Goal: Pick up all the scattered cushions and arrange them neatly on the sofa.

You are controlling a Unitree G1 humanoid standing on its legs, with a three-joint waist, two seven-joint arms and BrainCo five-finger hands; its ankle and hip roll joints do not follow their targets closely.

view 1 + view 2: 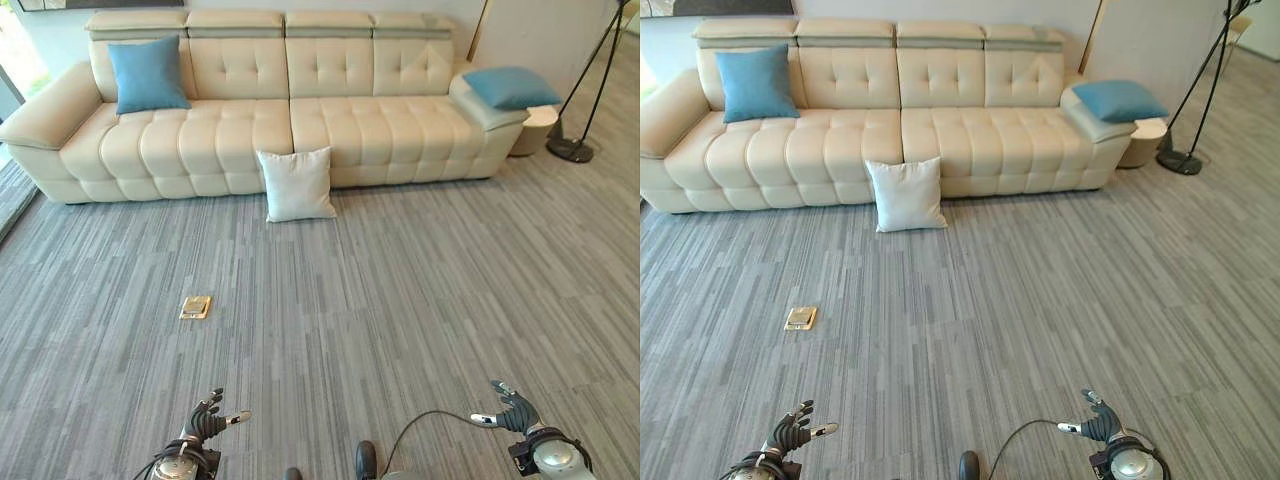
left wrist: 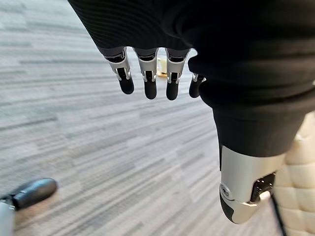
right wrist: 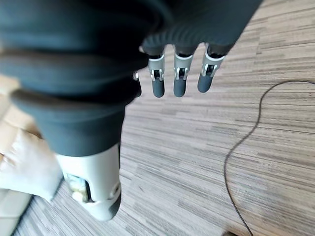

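Straight ahead of both hands, well apart from them, the white cushion point(image 1: 296, 184) stands upright on the carpet, leaning against the sofa point(image 1: 340, 130) front near its middle. Left hand point(image 1: 206, 421) and right hand point(image 1: 516, 409) hang low, fingers relaxed and empty. Judged nearer: the left hand, slightly. Two blue cushions point(image 1: 147, 73) point(image 1: 510, 86) rest on the sofa.
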